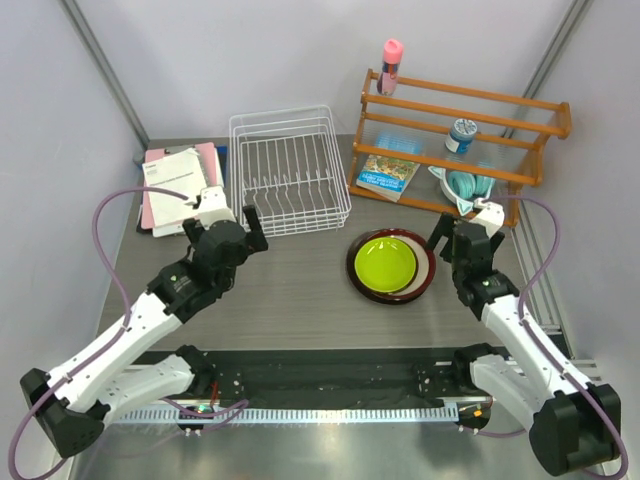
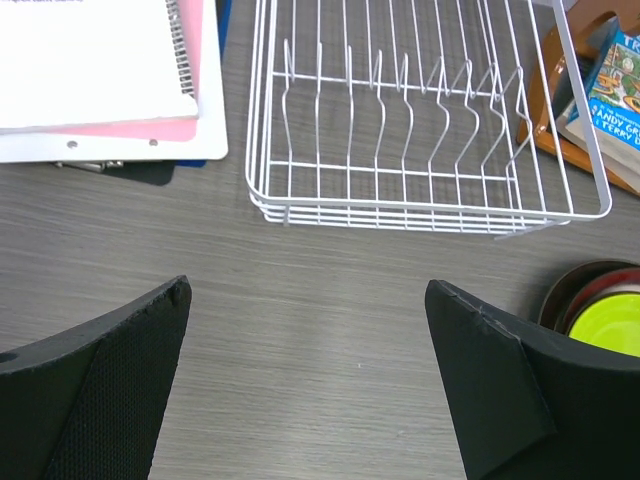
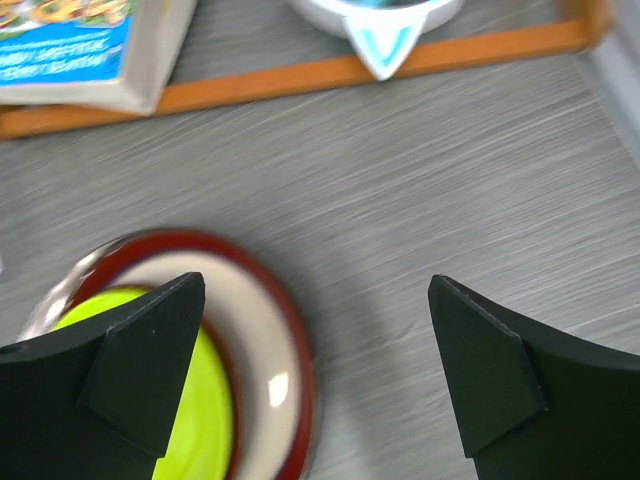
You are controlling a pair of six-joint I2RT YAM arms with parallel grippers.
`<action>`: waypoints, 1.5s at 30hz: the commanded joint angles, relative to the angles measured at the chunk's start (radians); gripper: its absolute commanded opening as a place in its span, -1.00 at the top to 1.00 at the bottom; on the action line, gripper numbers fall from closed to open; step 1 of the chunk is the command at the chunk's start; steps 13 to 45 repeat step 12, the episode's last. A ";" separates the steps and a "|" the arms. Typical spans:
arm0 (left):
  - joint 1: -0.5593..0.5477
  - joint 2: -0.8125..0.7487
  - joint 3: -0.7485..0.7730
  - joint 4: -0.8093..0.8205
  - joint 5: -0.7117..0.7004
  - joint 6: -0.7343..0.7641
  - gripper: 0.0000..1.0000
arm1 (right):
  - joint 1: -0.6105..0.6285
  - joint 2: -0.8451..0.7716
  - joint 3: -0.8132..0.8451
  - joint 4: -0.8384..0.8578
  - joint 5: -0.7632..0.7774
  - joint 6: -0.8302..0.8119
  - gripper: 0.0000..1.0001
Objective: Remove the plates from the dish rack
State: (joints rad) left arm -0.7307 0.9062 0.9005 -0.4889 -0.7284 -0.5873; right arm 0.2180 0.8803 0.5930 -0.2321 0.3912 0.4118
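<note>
Plates (image 1: 390,265) stacked just left of right gripper (image 1: 464,232) — its jaws apart, holding nothing.

- Bright, even, diffuse light fills all three views; it seems to come from overhead, though no lamp is in view.
- From above, the grey table (image 1: 300,290) carries only short, soft shadows, under the arms and round the stack of plates (image 1: 391,266).
- The left wrist view is sharp: the dish rack (image 2: 420,120) shows crisp wires and a faint shadow on the tabletop, and its rim bows a little towards the picture's edges.
- The black fingers (image 2: 110,400) at the bottom of that view are dark, with little detail.
- The right wrist view is blurred throughout: the dark-red-rimmed plate (image 3: 270,340) has a smeared rim and a small white glint, and the book (image 3: 70,50) is unreadable.
</note>
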 commanded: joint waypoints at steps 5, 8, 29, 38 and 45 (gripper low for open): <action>0.001 -0.070 -0.038 0.102 -0.114 0.113 -0.99 | 0.024 -0.092 -0.316 0.514 0.352 -0.183 -1.00; 0.001 -0.056 -0.063 0.118 -0.132 0.130 -0.99 | 0.026 -0.109 -0.344 0.547 0.354 -0.182 -0.99; 0.001 -0.039 -0.092 0.137 -0.144 0.133 -0.99 | 0.027 -0.086 -0.363 0.605 0.376 -0.205 -0.99; 0.001 -0.039 -0.092 0.137 -0.144 0.133 -0.99 | 0.027 -0.086 -0.363 0.605 0.376 -0.205 -0.99; 0.001 -0.039 -0.092 0.137 -0.144 0.133 -0.99 | 0.027 -0.086 -0.363 0.605 0.376 -0.205 -0.99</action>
